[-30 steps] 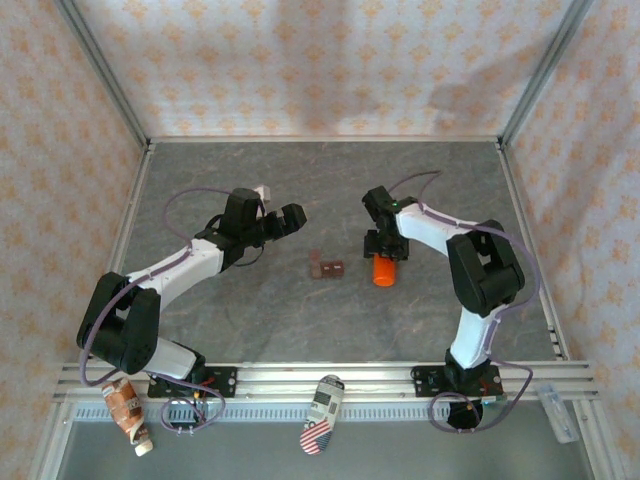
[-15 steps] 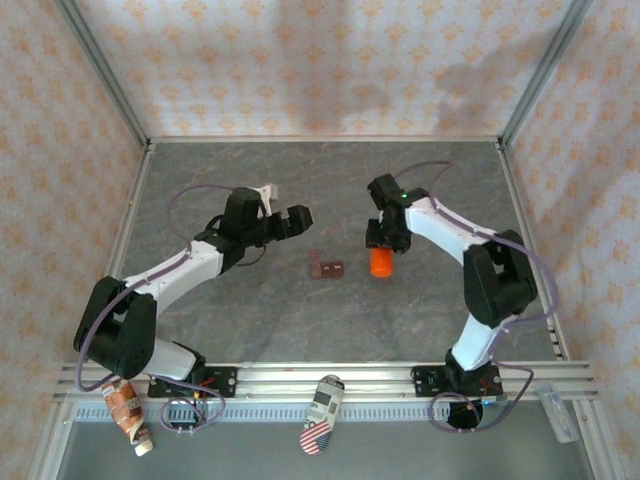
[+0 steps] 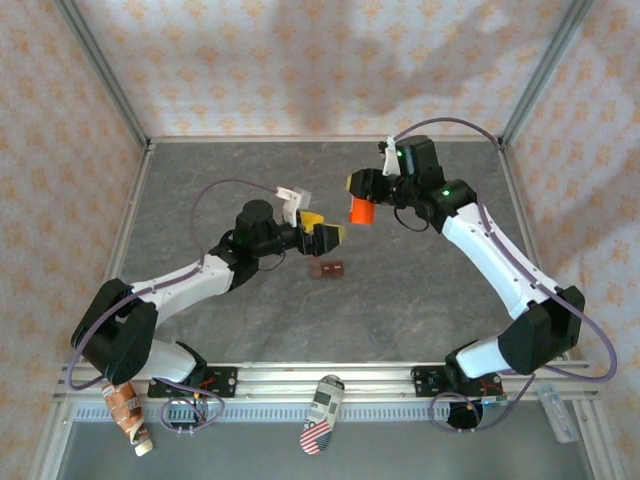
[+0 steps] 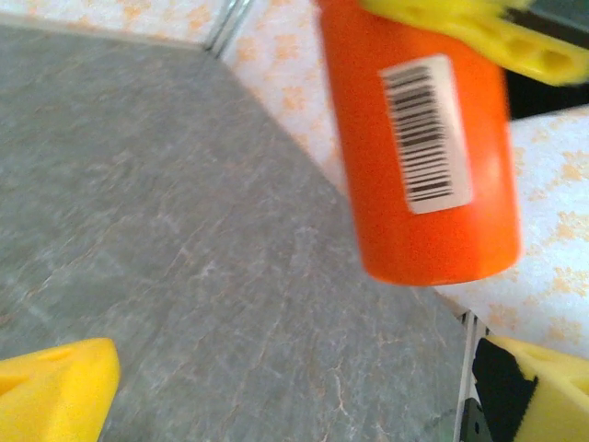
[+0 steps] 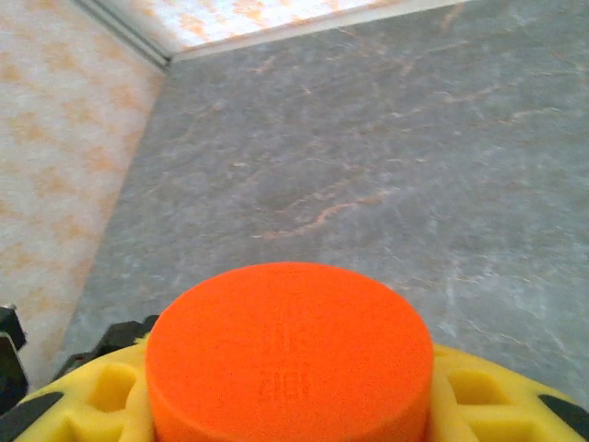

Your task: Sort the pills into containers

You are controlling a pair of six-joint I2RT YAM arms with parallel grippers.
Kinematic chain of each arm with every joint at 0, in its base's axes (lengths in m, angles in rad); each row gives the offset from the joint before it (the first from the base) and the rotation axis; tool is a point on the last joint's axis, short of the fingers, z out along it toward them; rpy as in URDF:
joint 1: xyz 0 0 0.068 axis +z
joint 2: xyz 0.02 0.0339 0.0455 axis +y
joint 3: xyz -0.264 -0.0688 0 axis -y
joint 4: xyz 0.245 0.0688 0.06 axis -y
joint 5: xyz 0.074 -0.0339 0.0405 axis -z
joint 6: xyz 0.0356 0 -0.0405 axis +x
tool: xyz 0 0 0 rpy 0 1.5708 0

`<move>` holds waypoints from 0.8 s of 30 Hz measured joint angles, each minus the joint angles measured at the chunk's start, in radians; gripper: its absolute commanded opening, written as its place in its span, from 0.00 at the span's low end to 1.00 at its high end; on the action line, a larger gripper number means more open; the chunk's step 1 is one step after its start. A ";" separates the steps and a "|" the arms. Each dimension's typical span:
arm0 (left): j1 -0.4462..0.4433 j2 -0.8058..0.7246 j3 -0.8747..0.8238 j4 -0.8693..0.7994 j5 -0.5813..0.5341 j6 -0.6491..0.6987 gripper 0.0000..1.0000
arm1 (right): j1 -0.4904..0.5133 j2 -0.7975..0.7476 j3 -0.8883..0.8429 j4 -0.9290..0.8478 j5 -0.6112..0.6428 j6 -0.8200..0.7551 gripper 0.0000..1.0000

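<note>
Top external: right claw (image 3: pixel 357 197) clamps the orange bottle (image 3: pixel 361 211) above the far bench (image 3: pixel 430 300); left claw (image 3: pixel 322 231) wide, nearby. The containers (image 3: pixel 326 268) sit centre; pills too small to tell. Sorting likely not started.

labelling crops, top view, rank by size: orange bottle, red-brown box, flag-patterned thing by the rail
1. flag-patterned oblong object
2. tied: orange cylindrical bottle and dark red-brown compartment box look alike; the bottle hangs nearer the camera, so unranked
</note>
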 measured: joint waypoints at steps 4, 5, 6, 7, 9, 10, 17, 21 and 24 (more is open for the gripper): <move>-0.010 0.003 0.000 0.104 0.018 0.013 0.96 | 0.035 -0.001 -0.021 0.045 -0.020 0.007 0.25; -0.010 0.005 0.000 0.129 0.019 0.007 0.95 | 0.042 -0.001 -0.026 0.055 -0.023 0.011 0.25; -0.011 0.012 0.000 0.162 0.024 -0.003 0.94 | 0.048 -0.001 -0.031 0.068 -0.026 0.018 0.25; -0.011 0.023 0.000 0.198 0.029 -0.018 0.93 | 0.053 -0.001 -0.036 0.079 -0.027 0.024 0.25; -0.011 0.050 0.000 0.260 0.037 -0.052 0.89 | 0.061 -0.001 -0.050 0.108 -0.030 0.042 0.25; -0.011 0.066 0.000 0.288 0.038 -0.072 0.87 | 0.065 -0.001 -0.059 0.123 -0.030 0.053 0.25; -0.013 0.114 0.000 0.357 0.044 -0.148 0.76 | 0.075 -0.005 -0.120 0.209 -0.034 0.128 0.25; -0.013 0.115 0.000 0.370 0.045 -0.167 0.63 | 0.076 -0.021 -0.136 0.241 -0.034 0.146 0.25; -0.013 0.116 0.002 0.377 0.056 -0.179 0.62 | 0.077 -0.038 -0.145 0.250 -0.032 0.148 0.26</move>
